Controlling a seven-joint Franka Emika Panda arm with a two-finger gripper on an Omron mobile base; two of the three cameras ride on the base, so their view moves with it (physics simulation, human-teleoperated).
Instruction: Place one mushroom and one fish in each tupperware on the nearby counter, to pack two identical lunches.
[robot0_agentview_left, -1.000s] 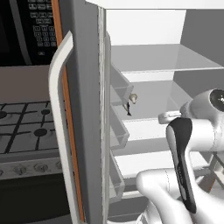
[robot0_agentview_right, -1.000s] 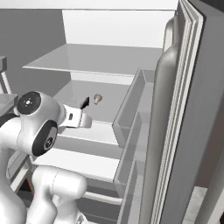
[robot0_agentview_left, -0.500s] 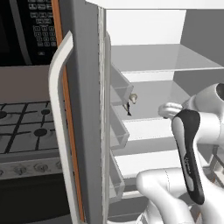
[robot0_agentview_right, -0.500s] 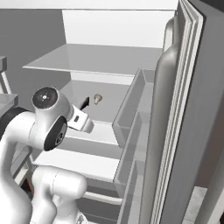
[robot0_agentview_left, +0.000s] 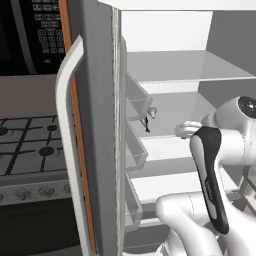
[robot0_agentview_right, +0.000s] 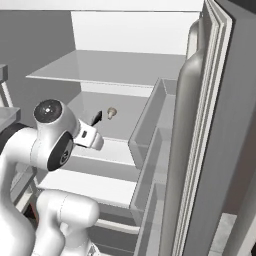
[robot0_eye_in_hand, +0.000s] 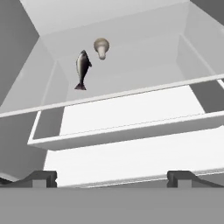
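Fridge shelves (robot0_eye_in_hand: 131, 109) stand open beyond the stovetop (robot0_agentview_left: 30, 145). On the middle shelf a dark fish (robot0_eye_in_hand: 82, 69) lies just left of a pale mushroom (robot0_eye_in_hand: 101, 47). Short of them, the gripper (robot0_eye_in_hand: 111, 178) hangs wide apart, holding nothing.

Flat, even rendered light, soft faint shadows, no glare, sharp throughout.

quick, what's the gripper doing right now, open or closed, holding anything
Gripper: open and empty, aimed into the fridge, short of the fish and mushroom on the shelf.
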